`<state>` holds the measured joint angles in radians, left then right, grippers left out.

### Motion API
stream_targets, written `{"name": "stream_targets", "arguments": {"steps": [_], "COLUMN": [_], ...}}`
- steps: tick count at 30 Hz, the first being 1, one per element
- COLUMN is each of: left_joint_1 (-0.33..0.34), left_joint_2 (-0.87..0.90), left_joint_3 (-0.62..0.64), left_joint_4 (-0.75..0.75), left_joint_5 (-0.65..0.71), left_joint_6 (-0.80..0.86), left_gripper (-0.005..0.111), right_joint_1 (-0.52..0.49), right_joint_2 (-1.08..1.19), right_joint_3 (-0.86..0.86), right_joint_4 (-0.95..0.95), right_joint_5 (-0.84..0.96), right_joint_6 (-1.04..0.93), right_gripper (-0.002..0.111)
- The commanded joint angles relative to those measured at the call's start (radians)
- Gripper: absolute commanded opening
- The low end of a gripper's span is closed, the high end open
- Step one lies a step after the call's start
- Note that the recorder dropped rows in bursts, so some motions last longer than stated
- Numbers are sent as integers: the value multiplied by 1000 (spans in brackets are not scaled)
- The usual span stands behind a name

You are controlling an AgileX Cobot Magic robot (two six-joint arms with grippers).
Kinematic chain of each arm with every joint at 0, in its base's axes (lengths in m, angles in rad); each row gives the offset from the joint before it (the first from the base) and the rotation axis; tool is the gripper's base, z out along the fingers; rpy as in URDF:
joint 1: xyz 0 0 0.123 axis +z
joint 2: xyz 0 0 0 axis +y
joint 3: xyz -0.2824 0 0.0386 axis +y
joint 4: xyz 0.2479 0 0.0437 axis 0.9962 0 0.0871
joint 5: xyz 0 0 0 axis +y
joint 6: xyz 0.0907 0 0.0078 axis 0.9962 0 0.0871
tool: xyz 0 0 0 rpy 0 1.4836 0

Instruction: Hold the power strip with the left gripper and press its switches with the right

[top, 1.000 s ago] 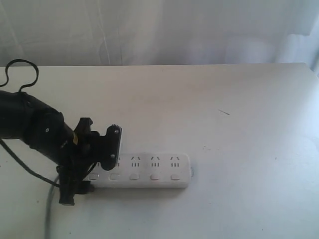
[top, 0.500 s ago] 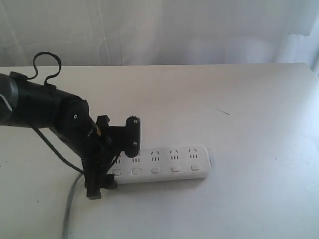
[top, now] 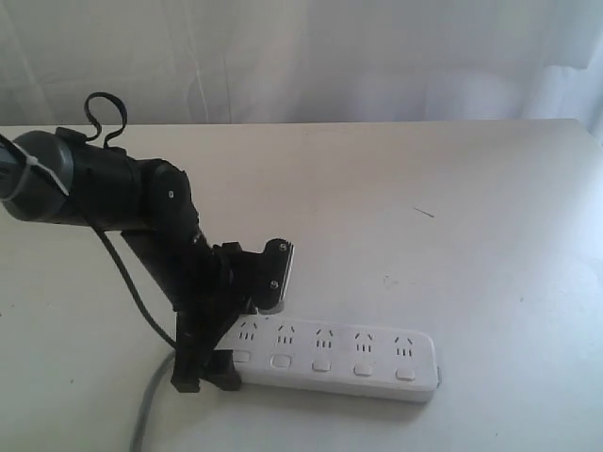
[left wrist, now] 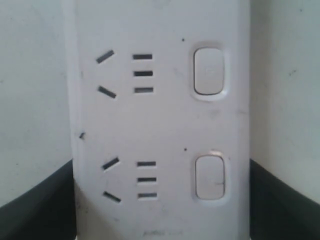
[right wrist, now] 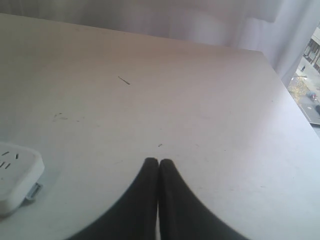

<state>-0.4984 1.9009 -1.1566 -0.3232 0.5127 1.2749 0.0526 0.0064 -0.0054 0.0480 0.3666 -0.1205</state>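
1. The power strip (top: 339, 363) is held up off the white table (top: 452, 188), near the front edge and left of centre. Its long axis runs left to right, with the right end slightly nearer to me.
2. Five buttons (top: 321, 364) run along the strip's near side and the sockets (top: 324, 338) along its far side. The grey cord (top: 149, 410) leaves the left end and runs toward the near edge.
3. The left gripper (top: 240, 330) straddles the strip's left end. One jaw sits on the far side and the other on the near side.
4. In the left wrist view I read its black fingers (left wrist: 35, 210) touching both long sides of the strip. The pincer is clamped on the power strip.
5. I see the right gripper (right wrist: 158, 165) only in its own wrist view. Its two fingertips are pressed together with nothing between them.
6. The right gripper is over bare table, to the right of the strip's right end and apart from it. Its tips do not touch the table.
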Motion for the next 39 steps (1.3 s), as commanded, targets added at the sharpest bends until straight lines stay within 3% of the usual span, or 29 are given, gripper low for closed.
{"name": "stream_targets", "arguments": {"steps": [1, 11, 39], "left_joint_1": [-3, -3, -3], "left_joint_2": [25, 48, 62], "left_joint_3": [-69, -105, -105], "left_joint_4": [-29, -112, -118], "left_joint_5": [-30, 73, 64], "left_joint_6": [8, 8, -4], "left_gripper": [0, 0, 0], "right_joint_1": [-2, -2, -2], "right_joint_2": [-6, -6, -6], "right_joint_3": [5, 5, 5], "right_joint_4": [0, 0, 0], "right_joint_5": [-15, -15, -15], "right_joint_6": [1, 1, 1], "right_gripper": [0, 0, 0]}}
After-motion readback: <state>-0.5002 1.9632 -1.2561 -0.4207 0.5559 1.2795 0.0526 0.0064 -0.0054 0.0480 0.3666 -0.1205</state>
